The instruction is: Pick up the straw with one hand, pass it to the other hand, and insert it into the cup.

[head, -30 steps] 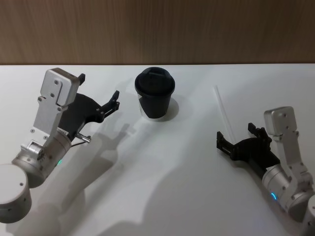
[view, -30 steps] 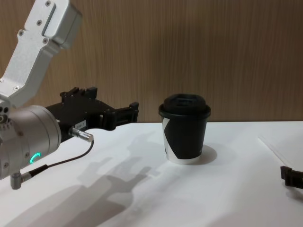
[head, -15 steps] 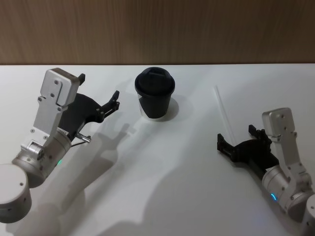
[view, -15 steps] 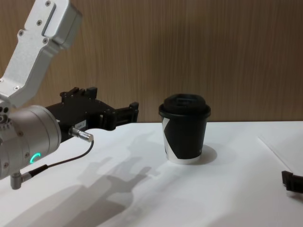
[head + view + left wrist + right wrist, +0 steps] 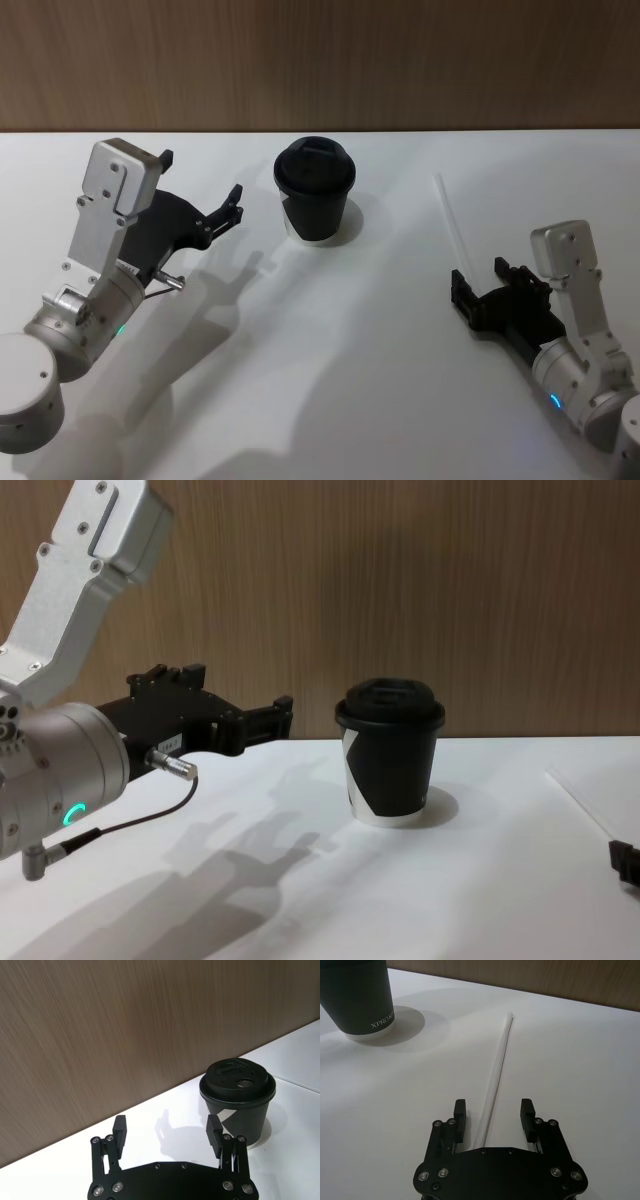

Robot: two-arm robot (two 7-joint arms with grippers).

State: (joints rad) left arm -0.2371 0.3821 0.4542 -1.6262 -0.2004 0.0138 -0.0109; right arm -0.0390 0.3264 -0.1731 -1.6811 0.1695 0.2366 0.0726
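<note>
The white straw (image 5: 450, 222) lies flat on the table, right of the black lidded cup (image 5: 316, 199). My right gripper (image 5: 478, 276) is partly open at the straw's near end. In the right wrist view the straw (image 5: 495, 1075) runs in between the two fingers of that gripper (image 5: 493, 1109) without being clamped, and the cup (image 5: 358, 1000) stands farther off. My left gripper (image 5: 201, 180) hovers open to the left of the cup with nothing in it. From the left wrist the cup (image 5: 237, 1096) sits just beyond its fingers (image 5: 213, 1125). The chest view shows the cup (image 5: 390, 765) upright.
A white tabletop (image 5: 330, 340) meets a brown wooden wall (image 5: 320, 60) at the back. A thin dark cable (image 5: 120, 825) hangs from my left wrist. The edge of my right gripper (image 5: 627, 861) shows low at the chest view's right border.
My right gripper has begun closing its fingers around the straw's near end. The left arm, cup and straw have not moved.
</note>
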